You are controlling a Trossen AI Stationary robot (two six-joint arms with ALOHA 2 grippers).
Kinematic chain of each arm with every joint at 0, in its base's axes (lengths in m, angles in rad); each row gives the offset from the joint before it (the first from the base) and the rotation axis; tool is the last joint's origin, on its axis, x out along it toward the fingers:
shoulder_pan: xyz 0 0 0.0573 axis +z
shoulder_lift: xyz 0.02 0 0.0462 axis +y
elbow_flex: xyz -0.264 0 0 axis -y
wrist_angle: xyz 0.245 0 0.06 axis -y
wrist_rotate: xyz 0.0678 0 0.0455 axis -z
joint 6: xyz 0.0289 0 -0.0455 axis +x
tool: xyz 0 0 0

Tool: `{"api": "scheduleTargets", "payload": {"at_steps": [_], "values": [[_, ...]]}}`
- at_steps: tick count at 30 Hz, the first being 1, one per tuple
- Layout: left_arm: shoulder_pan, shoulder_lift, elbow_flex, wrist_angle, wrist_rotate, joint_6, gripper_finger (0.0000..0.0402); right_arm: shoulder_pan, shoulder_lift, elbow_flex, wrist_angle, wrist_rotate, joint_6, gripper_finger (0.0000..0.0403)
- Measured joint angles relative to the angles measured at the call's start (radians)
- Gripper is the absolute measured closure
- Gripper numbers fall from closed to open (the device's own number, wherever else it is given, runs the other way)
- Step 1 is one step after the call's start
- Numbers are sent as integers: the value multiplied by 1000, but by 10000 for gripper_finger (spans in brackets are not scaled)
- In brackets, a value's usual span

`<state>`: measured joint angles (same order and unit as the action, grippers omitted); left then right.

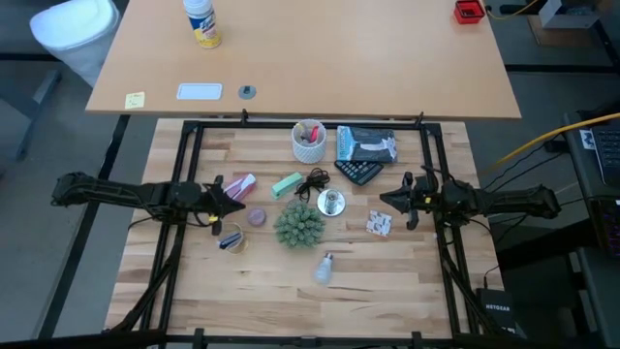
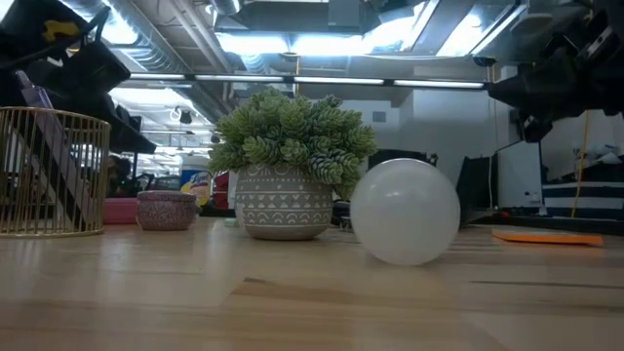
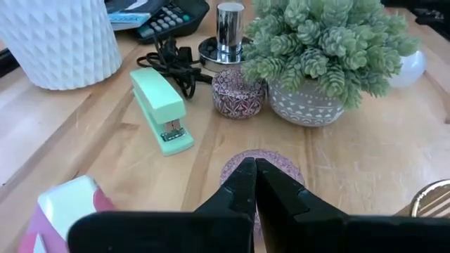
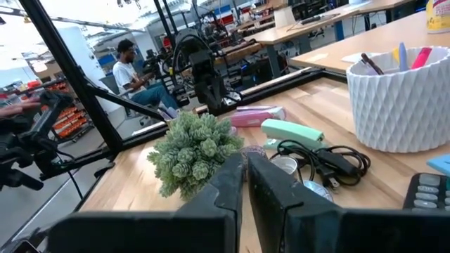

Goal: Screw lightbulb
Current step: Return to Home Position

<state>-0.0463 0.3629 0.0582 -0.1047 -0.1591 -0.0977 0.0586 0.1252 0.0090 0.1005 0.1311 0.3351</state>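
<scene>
The white lightbulb (image 1: 324, 269) lies on its side on the table near the front, its grey base pointing toward the plant; it fills the middle of the low view (image 2: 405, 212) and shows in the left wrist view (image 3: 411, 68). The shiny silver socket (image 1: 331, 203) with its black cord stands upright behind the potted green plant (image 1: 298, 225), also in the left wrist view (image 3: 229, 31). My left gripper (image 1: 239, 206) is shut and empty above the table's left side. My right gripper (image 1: 384, 200) is shut and empty above the right side.
A white pencil cup (image 1: 309, 140), a calculator (image 1: 359, 171), a mint stapler (image 1: 287, 184), a small patterned jar (image 3: 238, 91), a gold wire basket (image 1: 231, 238) and a small packet (image 1: 379, 224) surround the plant. A person sits beyond the table (image 4: 130, 67).
</scene>
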Motion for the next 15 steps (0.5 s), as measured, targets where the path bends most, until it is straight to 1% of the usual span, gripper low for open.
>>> {"api": "scheduleTargets", "payload": {"at_steps": [4,9,15], "values": [[0,-61,0,0,0,0,400,0,-27,0,-19,0,0,374],[0,-200,0,0,0,0,400,-1,-124,-1,-58,-3,0,374],[0,-353,0,-1,-1,0,400,-2,-123,-1,-25,-9,0,374]]}}
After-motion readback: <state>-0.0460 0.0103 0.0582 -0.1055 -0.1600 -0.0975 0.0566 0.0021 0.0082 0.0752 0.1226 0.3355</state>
